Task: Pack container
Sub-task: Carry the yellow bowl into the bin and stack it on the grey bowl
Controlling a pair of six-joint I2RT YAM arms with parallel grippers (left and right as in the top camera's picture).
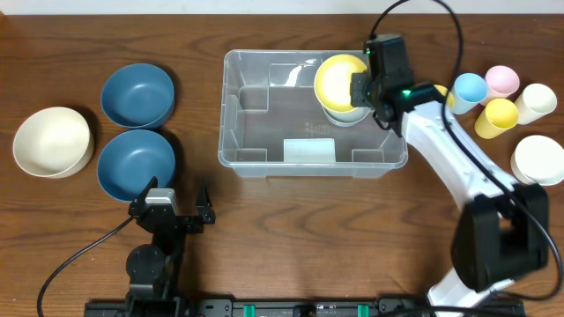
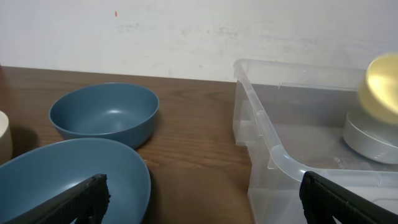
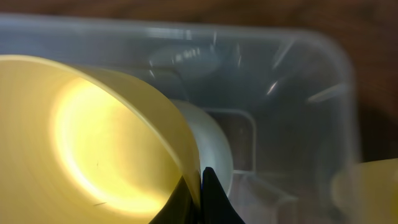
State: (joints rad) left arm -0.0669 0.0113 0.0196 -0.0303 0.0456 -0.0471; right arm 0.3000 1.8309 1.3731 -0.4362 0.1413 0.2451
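One tilted yellow bowl (image 3: pixel 93 149), rim pinched in the right gripper's (image 3: pixel 199 194) closed jaws, needs levelling over the white bowl (image 1: pixel 345 115) below them in the container (image 1: pixel 231 114); the left gripper's (image 1: pixel 176 199) jaws gape empty.

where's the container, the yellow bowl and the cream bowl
container (image 1: pixel 273 119), overhead view, bare floor inside it
yellow bowl (image 1: pixel 339 79), overhead view, middle of its inside
cream bowl (image 1: pixel 51 141), overhead view, middle of its inside

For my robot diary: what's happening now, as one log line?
right gripper: shut on yellow plastic bowl, over clear rectangular plastic container | left gripper: open
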